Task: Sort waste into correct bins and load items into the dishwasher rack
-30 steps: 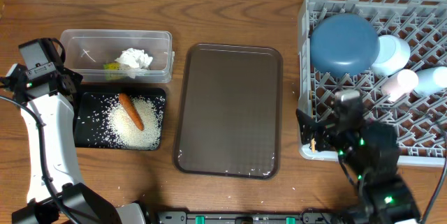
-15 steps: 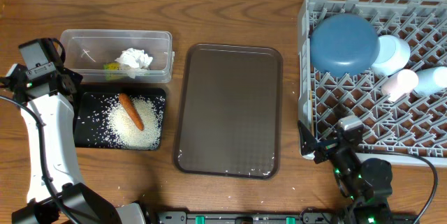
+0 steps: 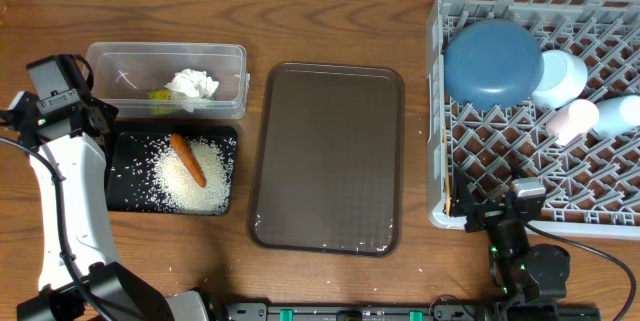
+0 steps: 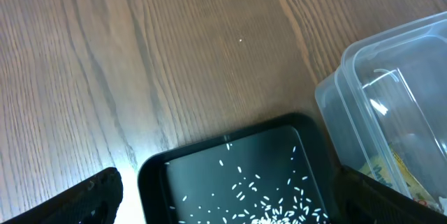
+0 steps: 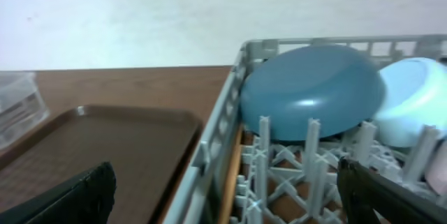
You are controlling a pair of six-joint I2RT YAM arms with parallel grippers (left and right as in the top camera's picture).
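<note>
Hanging wide and empty at the near wall of the dishwasher rack (image 3: 436,111), the right pincer (image 5: 234,196) could clip it when swinging and jostle the blue dish (image 3: 493,61) beyond. Farther left, the left pincer (image 4: 237,197), equally wide and empty, might scatter rice (image 3: 190,179) from the black tray (image 3: 125,166).

We see the grey rack (image 3: 440,111) at the table's right holding a round blue dish (image 3: 493,61), bottom up in its far-left corner. A light-blue bowl (image 3: 562,76) sits just beside it, and a white cup (image 3: 573,119) lies on the pegs nearby. At left, a clear tub (image 3: 100,61) holds crumpled tissue (image 3: 192,85) and a yellow-green wrapper (image 3: 158,94). The black tray (image 3: 125,141) against its near side carries scattered rice (image 3: 195,181) and an orange carrot (image 3: 187,159).
</note>
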